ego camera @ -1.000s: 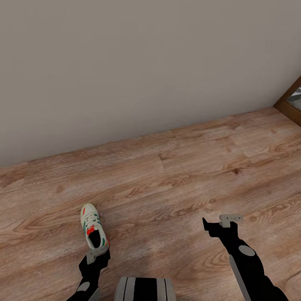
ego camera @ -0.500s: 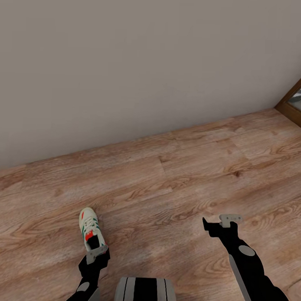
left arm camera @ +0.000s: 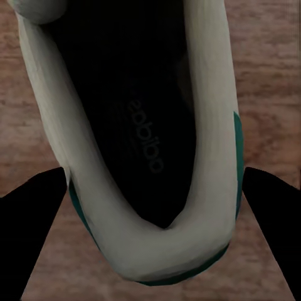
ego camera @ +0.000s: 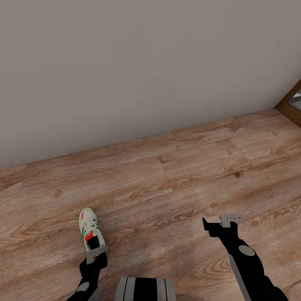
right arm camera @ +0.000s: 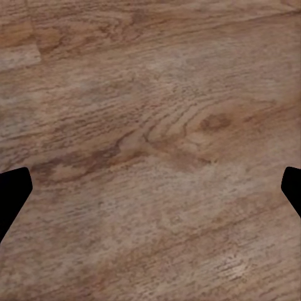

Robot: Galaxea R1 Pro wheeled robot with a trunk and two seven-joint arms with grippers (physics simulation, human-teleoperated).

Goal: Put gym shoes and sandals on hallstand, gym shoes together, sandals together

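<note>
Nearest the robot, the left pincer [ego camera: 96, 252] hangs at the heel of 1 gym shoe [ego camera: 91, 231], its 2 dark fingers [left arm camera: 31, 219] closed against either side of the heel collar with no gap between fingertip and shoe, so the shoe is gripped. The shoe lies upright on the corridor floor [ego camera: 175, 190], toe pointing toward the wall [ego camera: 127, 58]. The right pincer [ego camera: 222, 221] hovers open over bare planks, well apart from the shoe, apparently kept free. Farther off, a brown wooden frame [ego camera: 295, 103] meets the wall at the floor's far right corner.
</note>
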